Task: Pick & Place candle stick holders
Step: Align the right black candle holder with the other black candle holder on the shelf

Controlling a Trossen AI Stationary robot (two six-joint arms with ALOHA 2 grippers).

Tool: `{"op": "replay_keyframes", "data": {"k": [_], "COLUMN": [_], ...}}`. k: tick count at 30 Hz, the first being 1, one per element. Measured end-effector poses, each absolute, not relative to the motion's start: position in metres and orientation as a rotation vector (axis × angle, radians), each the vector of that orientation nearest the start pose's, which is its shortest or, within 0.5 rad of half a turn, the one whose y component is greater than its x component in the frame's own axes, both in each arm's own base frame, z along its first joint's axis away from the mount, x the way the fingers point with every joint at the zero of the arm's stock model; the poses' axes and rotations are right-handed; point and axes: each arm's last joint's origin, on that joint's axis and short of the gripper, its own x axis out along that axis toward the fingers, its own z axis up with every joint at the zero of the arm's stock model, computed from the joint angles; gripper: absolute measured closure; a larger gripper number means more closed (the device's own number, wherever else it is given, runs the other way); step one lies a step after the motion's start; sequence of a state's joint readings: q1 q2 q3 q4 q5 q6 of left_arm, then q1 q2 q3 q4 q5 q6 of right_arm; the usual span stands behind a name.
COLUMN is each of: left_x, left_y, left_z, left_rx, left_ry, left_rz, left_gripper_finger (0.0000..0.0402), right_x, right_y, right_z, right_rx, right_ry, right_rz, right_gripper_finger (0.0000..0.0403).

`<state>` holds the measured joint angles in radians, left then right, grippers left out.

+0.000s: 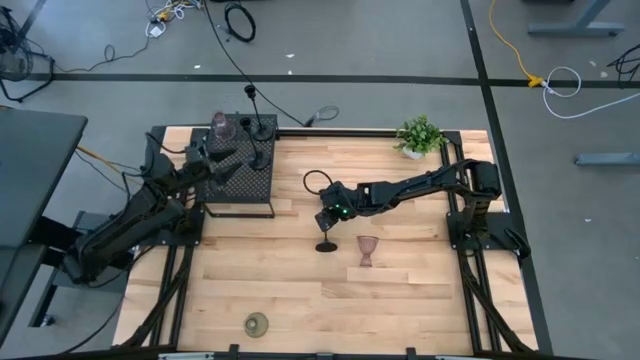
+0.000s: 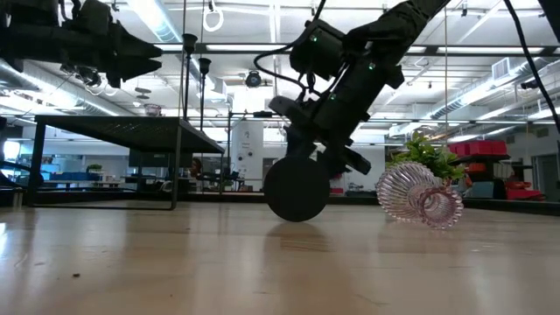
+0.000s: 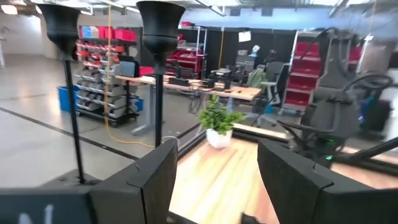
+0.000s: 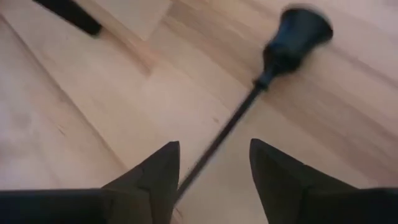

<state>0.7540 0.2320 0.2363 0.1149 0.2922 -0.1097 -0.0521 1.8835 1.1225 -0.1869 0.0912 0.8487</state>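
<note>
A black candle stick holder lies tilted under my right gripper (image 1: 327,222) at mid table. Its round base (image 2: 297,188) stands on edge on the wood, and its cup (image 4: 298,30) is low over the wood. Its thin stem (image 4: 230,124) runs between the open fingers. A pinkish glass goblet (image 1: 368,250) lies on its side to the right. Two black stems (image 3: 158,81) and another goblet (image 1: 220,125) stand on the black mesh box (image 1: 240,185). My left gripper (image 1: 228,165) hovers open over that box. An olive-gold holder (image 1: 257,323) sits near the front edge. My right gripper has its fingers on either side of the stem, slanting down from above. The stem runs close along one finger (image 4: 163,177), well clear of the other. Whether that finger touches it, I cannot tell. The base's rim (image 2: 297,217) rests on the table.
A small green potted plant (image 1: 420,135) stands at the back right corner. Bare wood lies between the mesh box and the front edge. Cables trail on the floor beyond the far edge.
</note>
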Motion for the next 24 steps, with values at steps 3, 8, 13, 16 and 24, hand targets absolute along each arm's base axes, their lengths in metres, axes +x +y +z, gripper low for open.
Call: {"op": "replay_keyframes", "data": {"k": [3, 8, 13, 16, 24], "left_x": [0.08, 0.081, 0.081, 0.081, 0.082], "left_y": [0.063, 0.062, 0.062, 0.062, 0.06], "left_z": [0.237, 0.233, 0.231, 0.23, 0.224], "left_rx": [-0.076, -0.103, -0.113, -0.124, -0.183], "left_ry": [-0.137, -0.095, -0.077, -0.068, -0.019], "left_rz": [0.416, 0.392, 0.382, 0.375, 0.315], "left_gripper_finger": [0.0177, 0.0177, 0.0177, 0.0177, 0.0177], "right_x": [0.377, 0.382, 0.387, 0.387, 0.386], "right_y": [-0.023, -0.023, -0.023, -0.023, -0.025], "right_z": [0.151, 0.136, 0.123, 0.123, 0.122], "right_rx": [0.761, 0.763, 0.774, 0.766, 0.743], "right_ry": [0.813, 0.829, 0.828, 0.825, 0.837], "right_rz": [-0.527, -0.525, -0.515, -0.527, -0.522], "right_gripper_finger": [0.0207, 0.0207, 0.0207, 0.0211, 0.0294]}}
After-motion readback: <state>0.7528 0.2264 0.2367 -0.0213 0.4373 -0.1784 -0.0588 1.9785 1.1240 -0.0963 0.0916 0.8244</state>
